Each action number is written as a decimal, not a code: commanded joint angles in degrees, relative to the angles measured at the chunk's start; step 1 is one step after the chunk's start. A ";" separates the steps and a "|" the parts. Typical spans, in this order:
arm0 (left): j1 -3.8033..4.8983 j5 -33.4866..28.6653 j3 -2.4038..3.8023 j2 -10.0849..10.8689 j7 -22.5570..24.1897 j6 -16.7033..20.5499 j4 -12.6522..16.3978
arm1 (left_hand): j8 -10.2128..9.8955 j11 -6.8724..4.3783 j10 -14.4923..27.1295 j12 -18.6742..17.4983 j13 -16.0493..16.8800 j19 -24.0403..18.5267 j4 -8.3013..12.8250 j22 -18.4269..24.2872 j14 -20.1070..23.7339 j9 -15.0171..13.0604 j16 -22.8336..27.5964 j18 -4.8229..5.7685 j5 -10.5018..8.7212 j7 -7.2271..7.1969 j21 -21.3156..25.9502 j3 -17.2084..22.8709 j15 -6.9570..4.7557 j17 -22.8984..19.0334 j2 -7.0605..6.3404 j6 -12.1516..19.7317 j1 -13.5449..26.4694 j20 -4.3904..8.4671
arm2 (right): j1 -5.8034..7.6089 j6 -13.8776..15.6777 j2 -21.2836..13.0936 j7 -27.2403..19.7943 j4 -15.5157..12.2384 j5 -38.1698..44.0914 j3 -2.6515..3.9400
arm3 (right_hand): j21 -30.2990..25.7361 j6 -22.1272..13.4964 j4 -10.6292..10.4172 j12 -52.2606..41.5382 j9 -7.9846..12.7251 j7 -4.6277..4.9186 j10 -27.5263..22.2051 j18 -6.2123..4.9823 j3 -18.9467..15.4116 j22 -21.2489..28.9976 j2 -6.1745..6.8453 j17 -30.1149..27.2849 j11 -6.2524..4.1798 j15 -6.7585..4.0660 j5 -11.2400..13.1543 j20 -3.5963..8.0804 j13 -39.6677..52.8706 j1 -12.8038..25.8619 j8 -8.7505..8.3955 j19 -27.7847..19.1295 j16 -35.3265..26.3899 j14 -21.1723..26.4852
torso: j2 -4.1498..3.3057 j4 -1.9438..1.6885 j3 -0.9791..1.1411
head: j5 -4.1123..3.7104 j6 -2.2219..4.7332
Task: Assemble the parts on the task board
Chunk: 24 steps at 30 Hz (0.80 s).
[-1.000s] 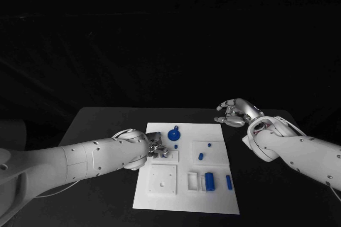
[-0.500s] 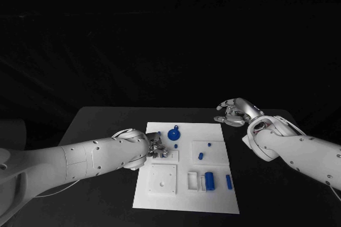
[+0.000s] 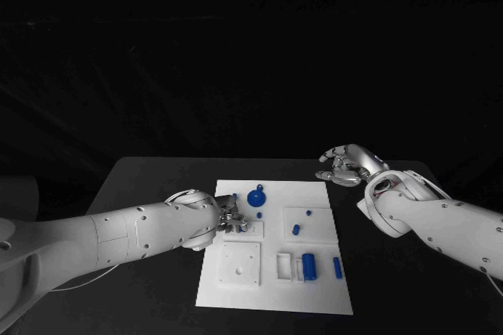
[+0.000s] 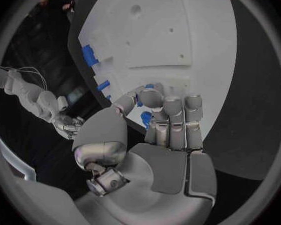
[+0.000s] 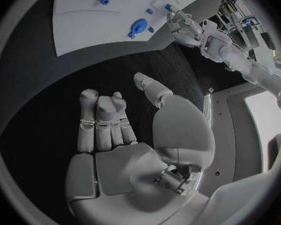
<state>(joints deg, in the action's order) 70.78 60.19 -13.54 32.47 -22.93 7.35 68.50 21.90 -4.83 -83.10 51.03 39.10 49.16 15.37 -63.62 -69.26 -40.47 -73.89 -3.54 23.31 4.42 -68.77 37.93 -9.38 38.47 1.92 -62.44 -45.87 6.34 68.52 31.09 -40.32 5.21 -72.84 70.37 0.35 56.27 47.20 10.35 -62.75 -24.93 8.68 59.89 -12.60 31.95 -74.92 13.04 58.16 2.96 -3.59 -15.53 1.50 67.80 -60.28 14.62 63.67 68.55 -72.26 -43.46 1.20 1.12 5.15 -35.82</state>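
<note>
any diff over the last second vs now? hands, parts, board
No visible change. The left hand stays at the task board's left edge with its fingers on a small blue part. The right hand stays lifted over the black table beyond the board's far right corner, holding nothing. The round blue part lies where it was.

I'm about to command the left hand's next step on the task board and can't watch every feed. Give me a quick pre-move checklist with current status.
1. Left hand over the task board: ok, its fingers are at the board's left edge, by the small raised block.
2. Left hand holding a part: cannot tell; a small blue piece shows by its fingers in the left wrist view, but the grip is hidden.
3. Right hand clear of the board: ok, it hovers past the far right corner, holding nothing.
4. Round blue part undisturbed: ok, it lies on the far part of the board.
5. Blue cylinders near the front: ok, lying on the board.
</note>
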 commanded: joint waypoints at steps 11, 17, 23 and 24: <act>-0.16 -1.27 -0.03 -0.70 0.18 -2.34 -0.12 | -0.18 -2.14 1.76 1.16 -0.19 1.09 -1.07 -0.41 -0.47 -0.60 -1.08 -0.33 -7.66 -5.09 -0.08 6.32 -1.93 -0.81 -0.52 -7.99 3.12 8.29 | 0.02 -0.75 0.14 -0.07 0.01 1.01 0.02 | -0.35 -0.35 0.13 -0.25 -0.01 0.76 -0.39 -2.40 -0.02 -0.90 -0.04 0.09 -0.07 0.12 -0.27 0.00 -0.09 -0.42 0.35 0.23 -0.31 -0.24 | 0.05 -0.01 0.04 | -0.07 -0.13; -0.16 -1.25 -0.02 -0.75 0.23 -2.00 -0.18 | -0.27 -2.18 1.80 1.44 -0.28 1.15 -2.10 -0.54 -0.47 -0.78 -1.35 -0.34 -10.44 -5.14 -0.03 6.37 -1.97 -1.01 -0.37 -8.12 3.64 8.33 | 0.02 -0.85 0.12 -0.01 0.01 1.08 0.02 | -0.36 -0.34 0.14 -0.26 0.00 0.76 -0.39 -2.40 -0.01 -0.90 -0.05 0.09 -0.07 0.12 -0.28 0.00 -0.11 -0.44 0.35 0.23 -0.32 -0.24 | 0.02 0.00 0.05 | -0.08 -0.03; -0.15 -1.19 0.01 -0.98 0.33 -1.54 -0.18 | -0.36 -2.20 1.85 1.66 -0.37 1.16 -2.72 -0.67 -0.43 -0.92 -1.52 -0.35 -11.76 -5.15 0.00 6.48 -2.00 -1.21 -0.34 -8.19 3.91 8.37 | 0.02 -0.87 0.12 0.01 0.01 1.15 0.02 | -0.37 -0.33 0.15 -0.27 0.00 0.75 -0.39 -2.40 -0.01 -0.91 -0.05 0.10 -0.07 0.12 -0.28 0.00 -0.13 -0.46 0.36 0.23 -0.32 -0.24 | 0.02 0.00 0.03 | -0.18 0.09; -0.15 -1.16 0.02 -1.02 0.33 -1.60 -0.18 | -0.36 -2.20 1.85 1.67 -0.38 1.16 -2.74 -0.68 -0.43 -0.93 -1.52 -0.35 -11.82 -5.15 0.00 6.48 -2.00 -1.22 -0.35 -8.19 3.92 8.37 | 0.02 -0.89 0.12 0.01 0.01 1.17 0.02 | -0.37 -0.33 0.16 -0.27 0.00 0.75 -0.39 -2.40 -0.01 -0.91 -0.05 0.10 -0.07 0.12 -0.28 0.00 -0.13 -0.46 0.36 0.23 -0.32 -0.24 | 0.02 0.00 0.01 | -0.18 0.10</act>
<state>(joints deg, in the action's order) 70.86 59.59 -13.46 31.99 -23.19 6.55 68.02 21.91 -4.83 -83.10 52.37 38.80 50.09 13.30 -64.25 -69.26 -41.49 -75.02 -3.54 11.69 4.41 -68.76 44.04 -9.38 37.30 1.29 -62.46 -42.25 6.44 68.52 30.91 -40.24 5.31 -72.80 70.84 0.35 56.27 47.22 10.35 -62.75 -24.93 8.73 59.89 -12.59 31.95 -74.92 13.04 58.20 2.96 -3.59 -15.53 1.41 67.74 -60.28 14.62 63.58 68.55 -72.26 -43.43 1.19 1.15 4.99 -35.75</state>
